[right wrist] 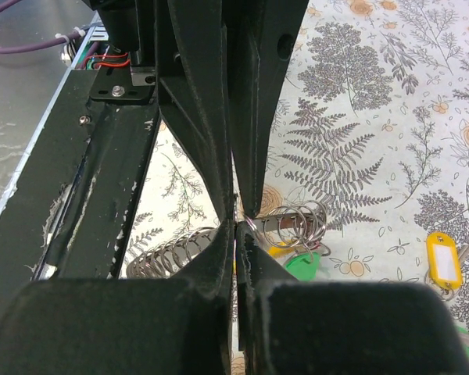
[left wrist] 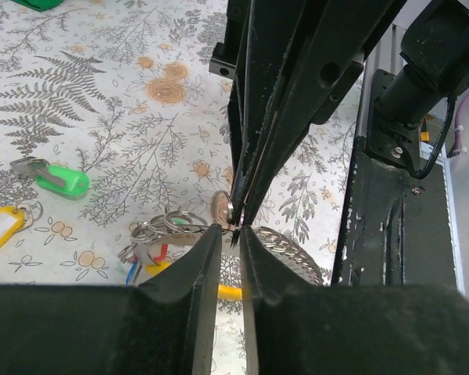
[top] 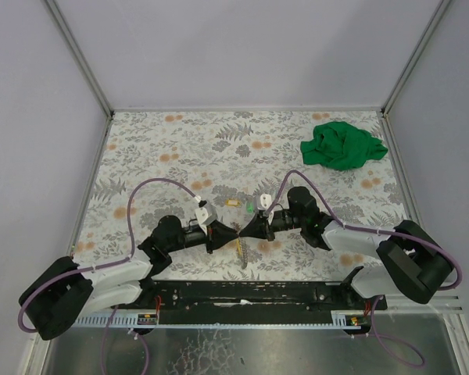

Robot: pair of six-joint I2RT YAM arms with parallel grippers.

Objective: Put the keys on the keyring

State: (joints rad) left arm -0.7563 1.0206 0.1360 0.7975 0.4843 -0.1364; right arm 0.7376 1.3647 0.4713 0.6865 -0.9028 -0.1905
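Observation:
The keyring (top: 242, 251) hangs between my two grippers above the table's near middle. My right gripper (left wrist: 238, 217) is shut on its thin wire (right wrist: 250, 226). My left gripper (left wrist: 231, 234) faces it tip to tip, and its jaws stand a narrow slit apart around the same wire. Small rings (left wrist: 168, 223) with red, blue and yellow tags (left wrist: 152, 262) hang on one side. A coil of rings (left wrist: 297, 250) hangs on the other. Two keys lie loose on the table, one with a green tag (left wrist: 59, 180) and one with a yellow tag (left wrist: 0, 228).
A crumpled green cloth (top: 340, 144) lies at the back right of the fern-patterned tabletop (top: 180, 148). The black base rail (top: 242, 297) and the right arm's links (left wrist: 430, 70) crowd the near edge. Grey walls enclose the table.

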